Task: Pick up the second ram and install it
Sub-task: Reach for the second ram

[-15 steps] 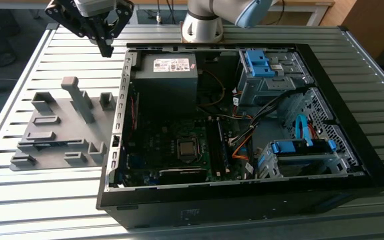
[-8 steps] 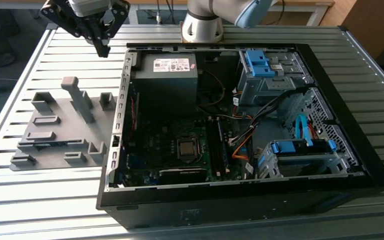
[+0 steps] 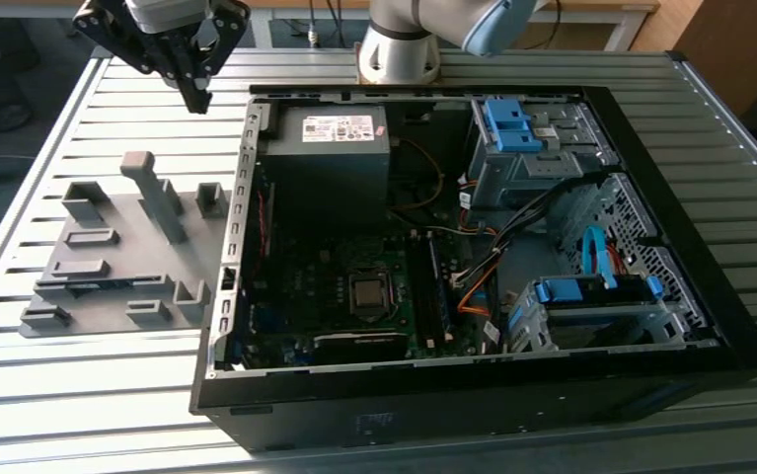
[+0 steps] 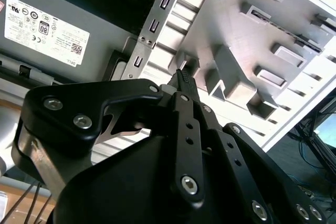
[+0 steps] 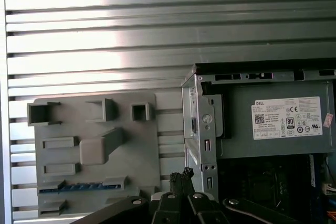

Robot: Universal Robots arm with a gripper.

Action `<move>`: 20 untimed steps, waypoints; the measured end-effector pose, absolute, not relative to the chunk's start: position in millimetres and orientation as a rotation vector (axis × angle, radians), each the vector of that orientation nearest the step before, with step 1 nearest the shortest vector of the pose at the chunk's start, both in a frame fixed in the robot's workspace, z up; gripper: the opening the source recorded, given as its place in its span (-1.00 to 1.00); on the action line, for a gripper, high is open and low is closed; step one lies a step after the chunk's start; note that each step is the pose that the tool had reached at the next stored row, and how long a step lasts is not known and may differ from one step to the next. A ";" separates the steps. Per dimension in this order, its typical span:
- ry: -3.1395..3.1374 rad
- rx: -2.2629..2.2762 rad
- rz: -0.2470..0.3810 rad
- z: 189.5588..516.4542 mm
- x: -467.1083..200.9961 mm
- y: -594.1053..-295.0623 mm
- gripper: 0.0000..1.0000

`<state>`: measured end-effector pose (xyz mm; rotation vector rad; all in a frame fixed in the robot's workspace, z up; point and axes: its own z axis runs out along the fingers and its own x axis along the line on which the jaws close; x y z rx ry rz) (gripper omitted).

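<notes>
Hovering pinched together and empty, the fingers [image 3: 197,97] sit well apart from the second ram [image 5: 79,186], seemingly light, stiff yet fragile, best gripped across its thin faces mid-length.

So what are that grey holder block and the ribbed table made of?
The grey holder block looks like matte plastic, maybe printed: dull, uniform grey, no shine. The ribbed table looks like bare metal, probably aluminium: silvery slats with bright glare.

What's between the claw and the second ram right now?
In the exterior view, a tall gray post stands between the claw and the second ram.
</notes>
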<state>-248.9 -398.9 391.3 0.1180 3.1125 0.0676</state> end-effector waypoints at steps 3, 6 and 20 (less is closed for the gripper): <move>3.112 0.118 0.068 391.3 -250.9 -398.9 -0.79; 3.113 0.118 0.067 391.3 -252.7 -398.9 -0.79; 3.112 0.118 0.068 391.0 -260.2 -398.9 -0.79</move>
